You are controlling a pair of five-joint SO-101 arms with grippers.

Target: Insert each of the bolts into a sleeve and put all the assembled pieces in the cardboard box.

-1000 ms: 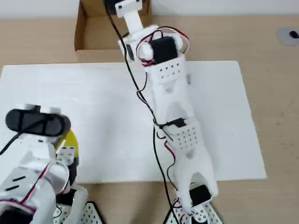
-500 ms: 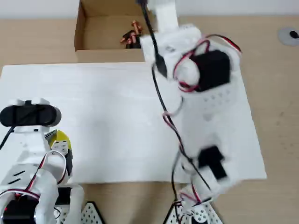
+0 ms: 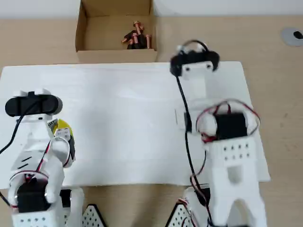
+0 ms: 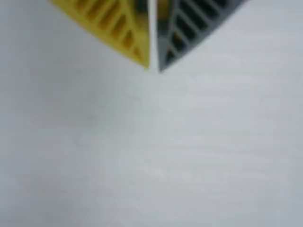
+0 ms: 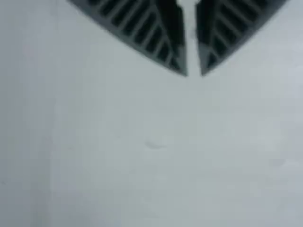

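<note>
The cardboard box (image 3: pixel 85 33) stands at the table's far edge. Inside it lies a cluster of assembled pieces (image 3: pixel 136 38), copper bolts in black sleeves. My left gripper (image 4: pixel 152 68), one finger yellow and one grey, is shut with nothing in it, just above the white mat. In the high view its yellow finger (image 3: pixel 61 128) sits low over the mat's near left part. My right gripper (image 5: pixel 191 73) has two dark fingers shut on nothing above bare mat. In the high view the right arm (image 3: pixel 229 142) is stretched over the mat's right side, its gripper near the far edge.
A white mat (image 3: pixel 123 118) covers most of the wooden table (image 3: pixel 274 85). A small grey round object (image 3: pixel 292 35) lies at the far right. Both arm bases stand at the near edge.
The right arm has pulled back from the cardboard box to the right side of the mat, uncovering the pieces in the box. The left arm has shifted only slightly.
</note>
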